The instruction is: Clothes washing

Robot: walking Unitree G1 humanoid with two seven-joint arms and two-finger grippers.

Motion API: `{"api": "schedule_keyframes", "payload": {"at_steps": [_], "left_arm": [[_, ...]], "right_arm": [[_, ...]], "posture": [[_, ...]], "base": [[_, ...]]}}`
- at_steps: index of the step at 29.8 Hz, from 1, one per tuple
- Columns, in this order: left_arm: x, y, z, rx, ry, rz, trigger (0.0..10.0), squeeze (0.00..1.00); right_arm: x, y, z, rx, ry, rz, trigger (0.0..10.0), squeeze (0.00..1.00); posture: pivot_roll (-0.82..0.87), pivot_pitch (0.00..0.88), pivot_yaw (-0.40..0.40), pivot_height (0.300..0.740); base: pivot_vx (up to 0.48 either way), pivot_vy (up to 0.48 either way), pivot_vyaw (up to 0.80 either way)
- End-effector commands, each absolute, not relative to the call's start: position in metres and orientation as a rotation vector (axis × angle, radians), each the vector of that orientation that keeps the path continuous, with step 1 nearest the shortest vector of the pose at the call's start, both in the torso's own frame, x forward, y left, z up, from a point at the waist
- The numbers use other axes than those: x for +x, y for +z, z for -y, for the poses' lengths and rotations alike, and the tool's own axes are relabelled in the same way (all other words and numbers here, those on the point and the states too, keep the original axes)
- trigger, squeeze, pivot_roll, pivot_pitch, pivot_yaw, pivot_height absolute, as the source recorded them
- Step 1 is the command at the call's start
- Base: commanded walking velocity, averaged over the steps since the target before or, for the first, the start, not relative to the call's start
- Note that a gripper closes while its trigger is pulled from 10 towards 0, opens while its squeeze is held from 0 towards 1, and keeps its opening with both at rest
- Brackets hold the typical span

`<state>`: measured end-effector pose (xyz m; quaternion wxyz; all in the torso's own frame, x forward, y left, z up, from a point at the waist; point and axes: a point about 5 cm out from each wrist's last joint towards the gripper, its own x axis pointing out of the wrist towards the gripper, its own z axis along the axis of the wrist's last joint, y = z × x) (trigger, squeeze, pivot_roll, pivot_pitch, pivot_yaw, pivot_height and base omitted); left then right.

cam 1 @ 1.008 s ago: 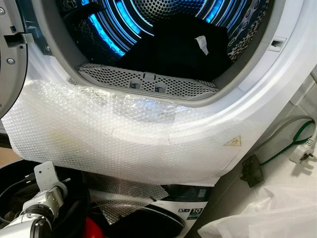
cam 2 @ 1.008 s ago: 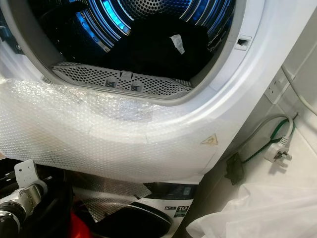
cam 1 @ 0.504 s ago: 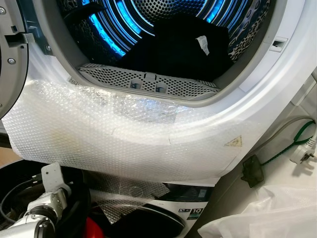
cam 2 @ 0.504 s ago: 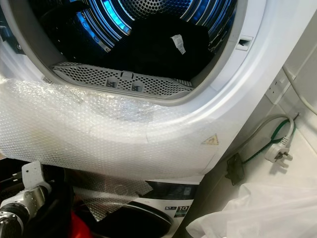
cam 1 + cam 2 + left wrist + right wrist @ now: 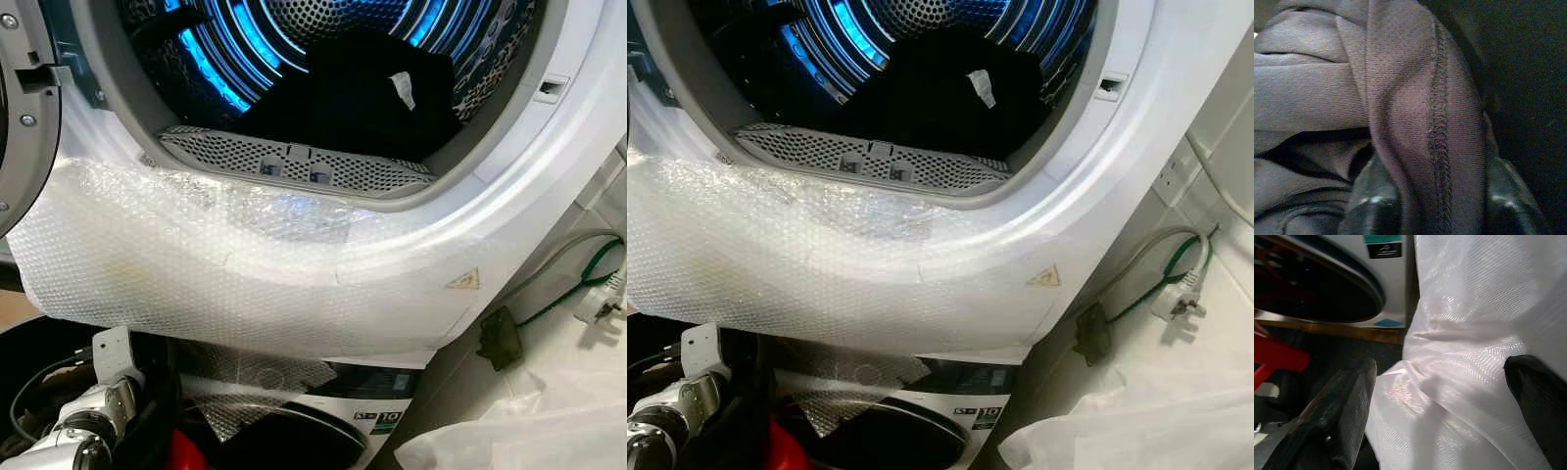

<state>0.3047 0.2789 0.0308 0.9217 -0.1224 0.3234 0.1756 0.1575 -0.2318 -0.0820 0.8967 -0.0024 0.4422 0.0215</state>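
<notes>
Left arm (image 5: 88, 421) shifted right; jaws gripping dark garment (image 5: 1415, 122); right jaws apart.

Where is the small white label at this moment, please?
The white label lies on the dark clothes inside the lit drum, toward the right, behind the perforated grey filter strip.

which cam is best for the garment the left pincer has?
Left wrist view: the dark garment is close up, seam and weave sharp, pinched between the left pincer fingers. In the eye views the left arm sits low beside the machine; the held garment can't be made out there. The right wrist view shows white sheeting instead.
</notes>
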Motion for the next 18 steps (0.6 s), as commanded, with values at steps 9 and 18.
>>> {"api": "schedule_keyframes", "payload": {"at_steps": [9,18], "left_arm": [[0.302,0.029,-0.279,-0.327,0.305,-0.608,0.0,0.00],[0.290,0.032,-0.286,-0.382,0.064,-0.526,0.0,0.00]], "right_arm": [[0.174,-0.081,0.207,0.028,0.128,-0.925,10.0,0.00],[0.189,-0.079,0.178,0.076,0.219,-0.927,10.0,0.00]], "posture": [[-0.04,0.000,-0.122,0.740],[0.05,0.000,-0.092,0.740]], "base": [[0.000,0.000,0.00],[0.000,0.000,0.00]]}}
